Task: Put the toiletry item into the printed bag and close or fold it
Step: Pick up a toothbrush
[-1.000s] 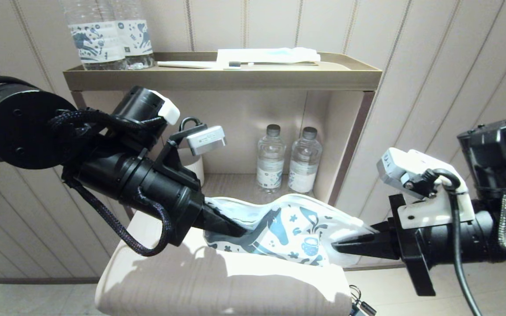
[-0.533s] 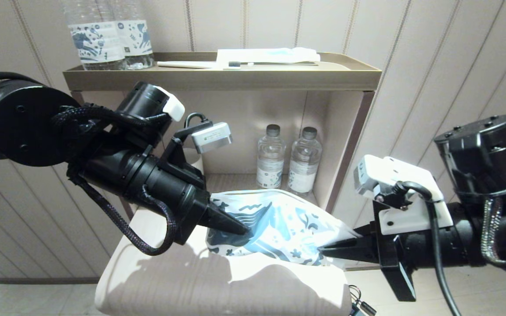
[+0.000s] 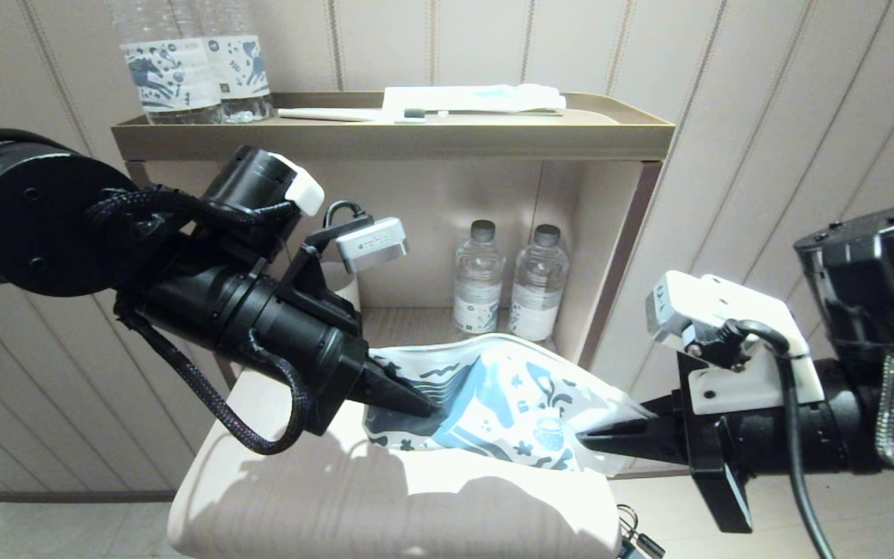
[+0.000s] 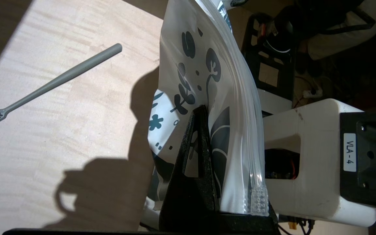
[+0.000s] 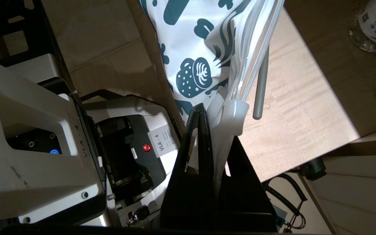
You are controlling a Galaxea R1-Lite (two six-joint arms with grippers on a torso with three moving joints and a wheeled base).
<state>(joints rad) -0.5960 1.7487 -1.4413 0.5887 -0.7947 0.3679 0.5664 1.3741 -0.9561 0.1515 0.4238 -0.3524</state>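
Left gripper (image 3: 424, 405) clamped on printed bag (image 3: 505, 400), which hangs between arms above the light table (image 3: 385, 512). Thin, limp, slippery film; best held at the zip edge. Toothbrush (image 4: 49, 83), light and rigid, lies on the table, outside. Right gripper (image 3: 590, 442) pinches the bag's right end.

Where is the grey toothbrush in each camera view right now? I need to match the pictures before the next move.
Head view: not visible; the printed bag, held up between both grippers, covers that part of the table.
Left wrist view: the toothbrush lies flat on the pale wooden table, beside the bag.
Right wrist view: only its handle end shows past the bag's edge.
Shared landmark: the printed bag.
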